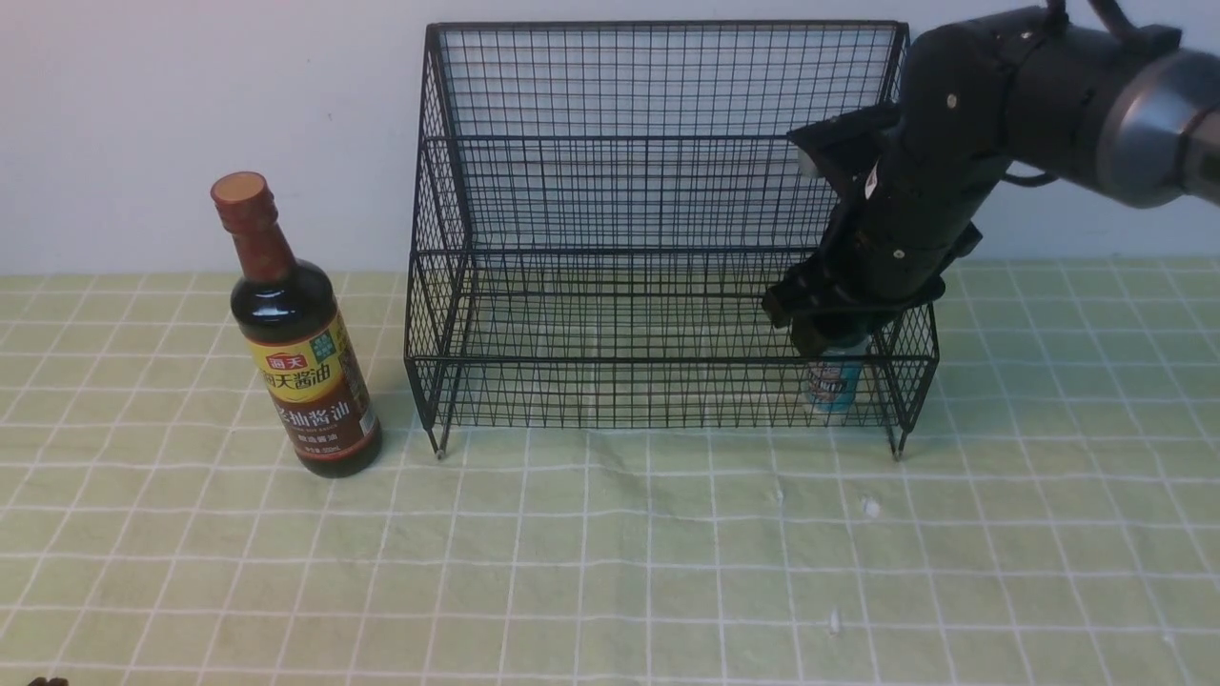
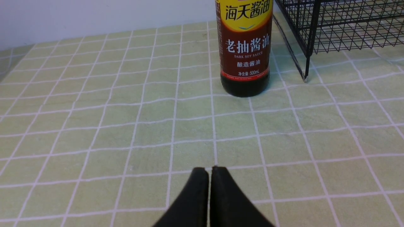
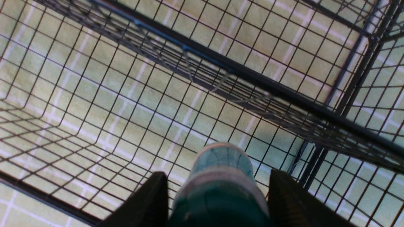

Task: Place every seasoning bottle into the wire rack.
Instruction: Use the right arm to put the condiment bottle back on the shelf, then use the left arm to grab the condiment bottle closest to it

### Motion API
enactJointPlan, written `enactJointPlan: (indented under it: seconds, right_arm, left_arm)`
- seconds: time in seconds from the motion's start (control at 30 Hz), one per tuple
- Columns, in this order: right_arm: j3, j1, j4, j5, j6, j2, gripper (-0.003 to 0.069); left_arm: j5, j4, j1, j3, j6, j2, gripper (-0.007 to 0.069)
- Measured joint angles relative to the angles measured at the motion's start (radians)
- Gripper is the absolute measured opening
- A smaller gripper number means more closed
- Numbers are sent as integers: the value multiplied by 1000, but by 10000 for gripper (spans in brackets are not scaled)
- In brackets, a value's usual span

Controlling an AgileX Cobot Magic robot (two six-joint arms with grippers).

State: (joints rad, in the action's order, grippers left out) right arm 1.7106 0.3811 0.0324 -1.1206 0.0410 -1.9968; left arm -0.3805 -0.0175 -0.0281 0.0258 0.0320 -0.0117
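Note:
The tall dark soy-sauce bottle [image 1: 305, 381] with its brown cap stands upright on the cloth, left of the black wire rack [image 1: 667, 191]. The small shaker [image 1: 834, 381] with a blue label stands on the lower front tier at the rack's right end. My right gripper [image 1: 824, 333] reaches down into the rack over it. In the right wrist view the fingers [image 3: 148, 201] straddle the shaker [image 3: 221, 183] with a gap on each side, so the right gripper [image 3: 217, 176] is open. My left gripper [image 2: 210, 170] is shut and empty, low over the cloth, short of the soy-sauce bottle [image 2: 244, 53].
A pale green checked cloth [image 1: 610, 553] covers the table, with a white wall behind. The rack's front left leg [image 2: 305, 77] stands just right of the soy-sauce bottle. Rack mesh [image 3: 252, 78] surrounds the right gripper closely.

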Motion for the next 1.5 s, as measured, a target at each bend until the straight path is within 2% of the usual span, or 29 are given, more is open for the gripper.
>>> enactJointPlan:
  seconds: [0.1, 0.17, 0.3, 0.37, 0.57, 0.6, 0.63, 0.7, 0.8, 0.9, 1.0, 1.03, 1.2, 1.4, 1.5]
  right_arm:
    - [33, 0, 0, -46, -16, 0, 505]
    - [66, 0, 2, -88, -22, 0, 536]
    - [134, 0, 2, -115, -26, 9, 544]
    - [159, 0, 2, -115, -28, 32, 521]
    - [169, 0, 6, -128, -41, 224, 286]
    - [169, 0, 6, -129, -51, 292, 204]
    - [169, 0, 6, -130, -55, 323, 169]
    - [170, 0, 0, -135, -79, 461, 43]
    - [144, 0, -14, -137, -108, 622, -2]
    - [35, 0, -32, -115, -121, 818, -12]
    - [-153, 0, -39, 25, -132, 1033, -14]
    - [-153, 0, -39, 25, -133, 1033, -14]
    - [-614, 0, -39, 415, -134, 1437, -13]
    - [-1000, 0, -5, 639, -135, 1754, -15]
    - [-1117, 0, 2, 701, -135, 1845, -15]
  left_arm:
    - [0, 0, 0, 0, 0, 0, -6]
    - [0, 0, 0, 0, 0, 0, -6]
    - [0, 0, 0, 0, 0, 0, -6]
    - [0, 0, 0, 0, 0, 0, -6]
    - [0, 0, 0, 0, 0, 0, -6]
    - [0, 0, 0, 0, 0, 0, -6]
    - [0, 0, 0, 0, 0, 0, -6]
    - [0, 0, 0, 0, 0, 0, -6]
    - [0, 0, 0, 0, 0, 0, -6]
    - [0, 0, 0, 0, 0, 0, -6]
    - [0, 0, 0, 0, 0, 0, -6]
    - [0, 0, 0, 0, 0, 0, -6]
    - [0, 0, 0, 0, 0, 0, -6]
    - [0, 0, 0, 0, 0, 0, -6]
    - [0, 0, 0, 0, 0, 0, -6]
